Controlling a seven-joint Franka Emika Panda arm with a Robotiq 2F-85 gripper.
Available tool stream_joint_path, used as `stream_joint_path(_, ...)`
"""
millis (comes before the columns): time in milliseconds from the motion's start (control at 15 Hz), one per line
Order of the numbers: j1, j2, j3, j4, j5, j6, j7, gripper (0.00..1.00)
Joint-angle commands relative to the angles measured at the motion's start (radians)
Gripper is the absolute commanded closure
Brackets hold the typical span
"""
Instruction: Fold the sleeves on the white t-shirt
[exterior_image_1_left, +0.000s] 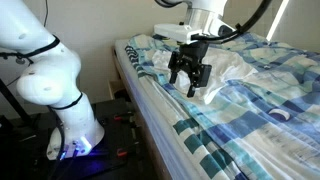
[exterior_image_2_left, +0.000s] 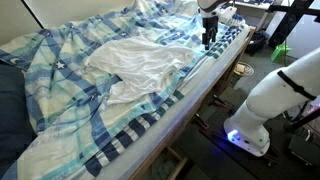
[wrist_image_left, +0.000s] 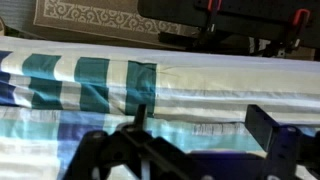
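The white t-shirt (exterior_image_2_left: 140, 62) lies crumpled on a blue and white plaid blanket (exterior_image_2_left: 90, 120) on the bed; it also shows in an exterior view (exterior_image_1_left: 228, 62). My gripper (exterior_image_1_left: 188, 80) hangs open well above the blanket near the bed's edge, beside the shirt and apart from it, and it also shows in an exterior view (exterior_image_2_left: 208, 38). In the wrist view the two dark fingers stand wide apart (wrist_image_left: 200, 130) with only striped blanket (wrist_image_left: 100, 85) between them. The shirt's sleeves are not clearly distinguishable.
The arm's white base (exterior_image_1_left: 62, 85) stands on a black platform beside the bed and also shows in an exterior view (exterior_image_2_left: 268, 100). A patterned rug (wrist_image_left: 90, 14) lies beyond the bed's edge. A dark pillow (exterior_image_2_left: 8, 100) sits on the bed.
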Motion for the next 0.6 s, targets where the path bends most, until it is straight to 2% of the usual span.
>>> stream_joint_path(0,-0.007,0.001,0.007,0.001,0.002,-0.001,-0.002,0.00)
stream_joint_path(267,-0.003,0.016,0.012,0.012,0.027,0.000,0.026,0.00)
stream_joint_path(533,0.009,0.090,0.023,0.066,0.171,-0.069,0.120,0.00)
